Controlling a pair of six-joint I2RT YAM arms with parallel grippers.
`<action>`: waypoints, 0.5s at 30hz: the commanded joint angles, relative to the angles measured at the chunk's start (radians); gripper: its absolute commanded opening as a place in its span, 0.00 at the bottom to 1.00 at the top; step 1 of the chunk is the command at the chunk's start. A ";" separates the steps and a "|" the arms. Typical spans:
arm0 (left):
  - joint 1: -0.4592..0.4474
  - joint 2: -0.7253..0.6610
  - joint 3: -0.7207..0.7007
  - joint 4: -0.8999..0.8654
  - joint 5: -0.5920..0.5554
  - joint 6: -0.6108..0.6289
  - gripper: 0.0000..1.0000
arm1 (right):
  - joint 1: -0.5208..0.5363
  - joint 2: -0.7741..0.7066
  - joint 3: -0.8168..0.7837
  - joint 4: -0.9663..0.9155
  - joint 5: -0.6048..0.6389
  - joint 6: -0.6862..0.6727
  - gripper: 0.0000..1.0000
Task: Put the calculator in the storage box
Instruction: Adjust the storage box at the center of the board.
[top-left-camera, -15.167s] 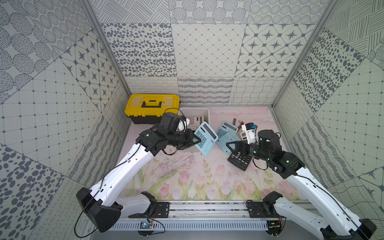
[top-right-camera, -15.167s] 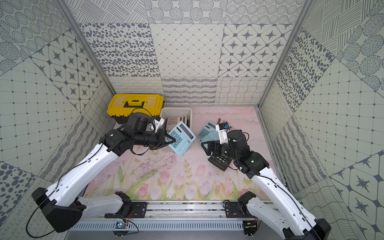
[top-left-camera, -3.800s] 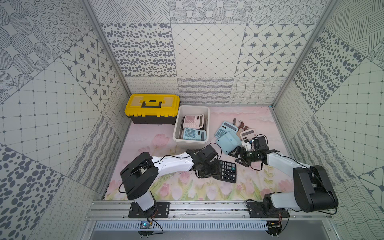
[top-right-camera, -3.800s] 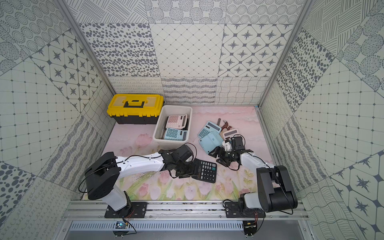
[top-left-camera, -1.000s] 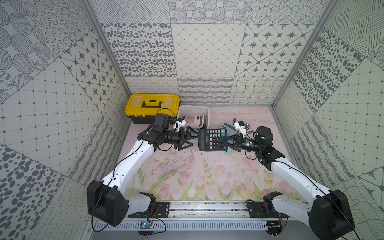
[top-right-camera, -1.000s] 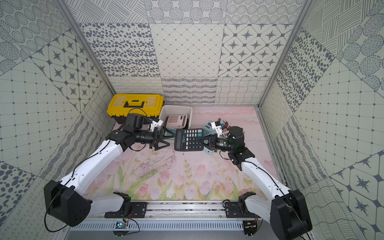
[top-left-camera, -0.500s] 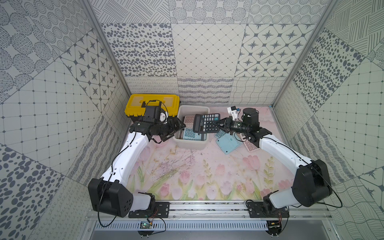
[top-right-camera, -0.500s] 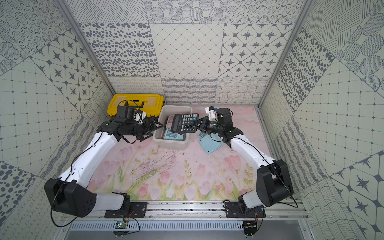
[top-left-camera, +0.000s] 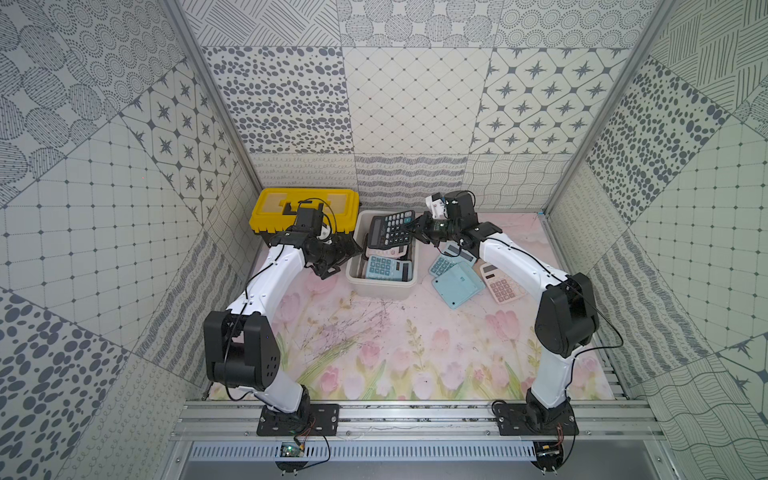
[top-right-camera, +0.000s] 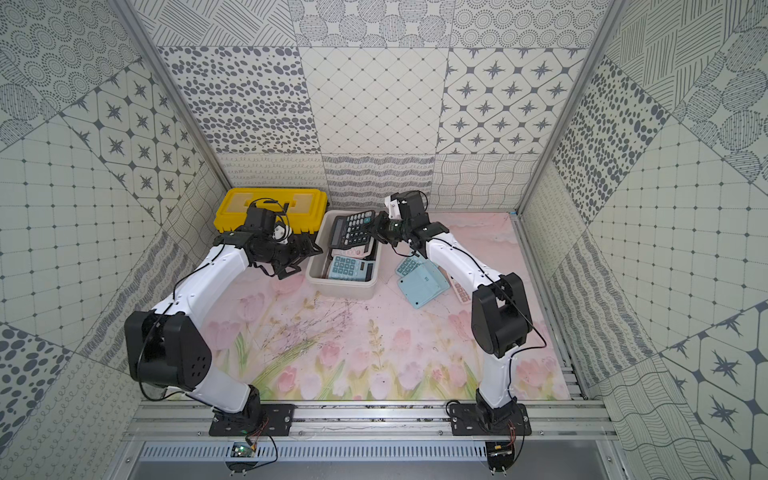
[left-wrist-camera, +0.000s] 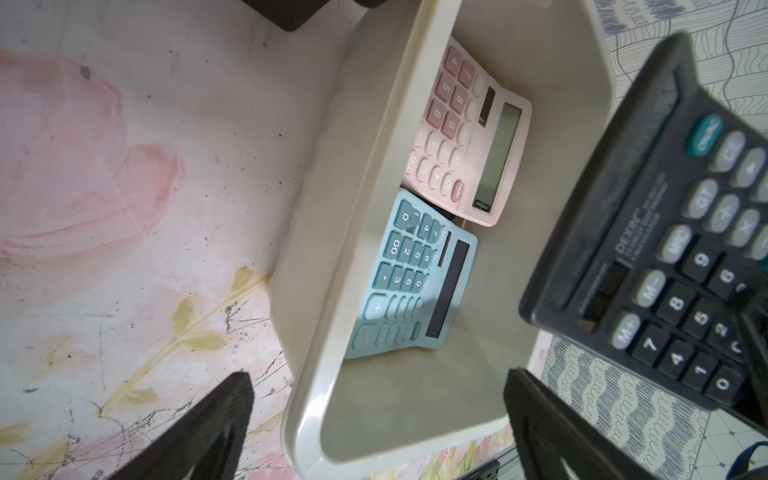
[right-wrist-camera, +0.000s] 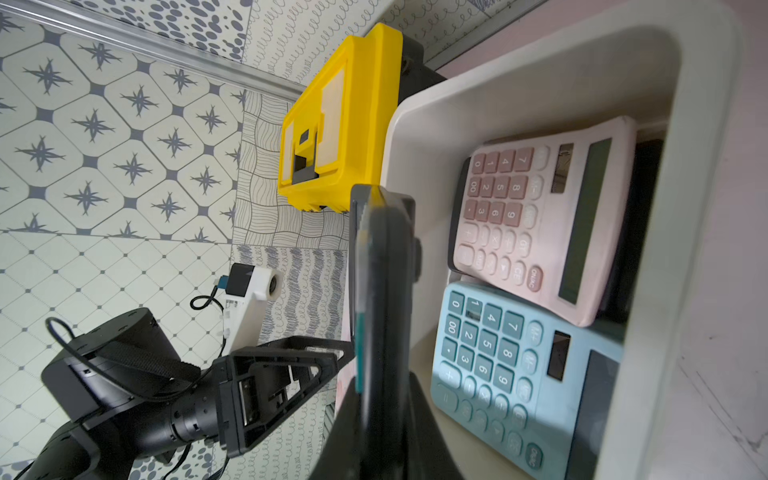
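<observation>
Looking again, we see the right tool (top-left-camera: 417, 227) still pinching the black calculator (top-left-camera: 390, 229), now farther over the storage box (top-left-camera: 380, 289); the left tool (top-left-camera: 341, 257) stays spread beside it.

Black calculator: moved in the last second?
Yes. The black calculator, held by the right gripper, went from over the mat beside the storage box to above the box's far end, nearer the yellow toolbox.

It was a robotics lab cell: patterned wall panels (top-left-camera: 407, 104) enclosed a floral tabletop (top-left-camera: 395, 345) and aluminium mounting rail (top-left-camera: 415, 419).
</observation>
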 joint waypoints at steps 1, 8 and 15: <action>0.007 0.018 -0.013 0.068 0.102 -0.011 1.00 | 0.009 0.061 0.096 -0.016 0.027 -0.028 0.00; -0.021 -0.017 -0.100 0.156 0.196 -0.065 1.00 | 0.010 0.202 0.270 -0.089 0.033 -0.044 0.00; -0.109 -0.054 -0.152 0.182 0.198 -0.083 1.00 | 0.010 0.278 0.382 -0.191 0.048 -0.090 0.00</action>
